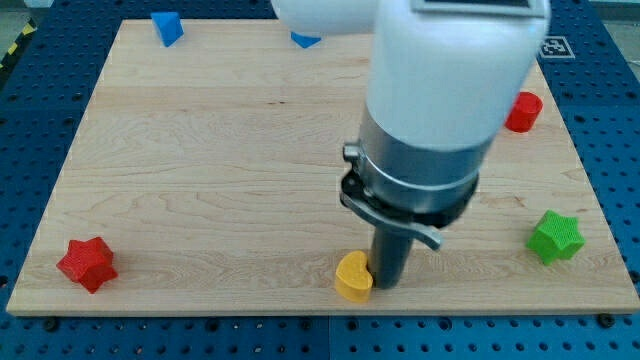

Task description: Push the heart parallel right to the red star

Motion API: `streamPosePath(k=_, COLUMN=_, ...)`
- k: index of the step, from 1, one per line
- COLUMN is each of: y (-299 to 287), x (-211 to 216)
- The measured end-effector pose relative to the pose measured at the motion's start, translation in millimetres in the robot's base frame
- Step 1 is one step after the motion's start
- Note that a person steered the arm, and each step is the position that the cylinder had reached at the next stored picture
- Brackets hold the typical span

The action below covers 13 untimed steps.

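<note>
Resting low on the wooden board [200, 180], near its bottom edge and about mid-width: the yellow heart [352, 276]. Standing right against its 3 o'clock side, touching or nearly so: my tip [388, 286], a bare rod with nothing to open or close, holding nothing. Whether true contact exists, impossible to tell, the rod's lower end merging with the heart's edge.

Lying far off at 9 o'clock from the heart, near the board's bottom-left corner and at almost the same height in the view: the red star [87, 264]. So already sitting to the star's right and roughly level with it; judging that only a small trimming nudge remains, if any.

Pressing from 3 o'clock would be sending the heart toward 9 o'clock, along the row, with plenty of bare wood between. Little margin at 6 o'clock: board edge just below.

Keeping well clear: green star [555, 237] at 3 o'clock, red cylinder-like block [523, 111] at 1 o'clock, two blue blocks [167, 28] [305, 40] near the top edge.
</note>
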State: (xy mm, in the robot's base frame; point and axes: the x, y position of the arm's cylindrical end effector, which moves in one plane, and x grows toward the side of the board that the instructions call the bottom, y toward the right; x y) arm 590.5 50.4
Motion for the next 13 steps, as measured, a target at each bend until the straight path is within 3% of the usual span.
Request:
streamPosePath(k=2, y=-23, x=-56)
streamPosePath(k=5, y=-54, x=-67)
streamPosePath(k=7, y=-54, x=-110)
streamPosePath(k=8, y=-36, x=-105)
streamPosePath(k=10, y=60, x=-26)
streamPosePath(k=11, y=72, x=18)
streamPosePath(k=12, y=64, x=29)
streamPosePath(k=13, y=17, x=28)
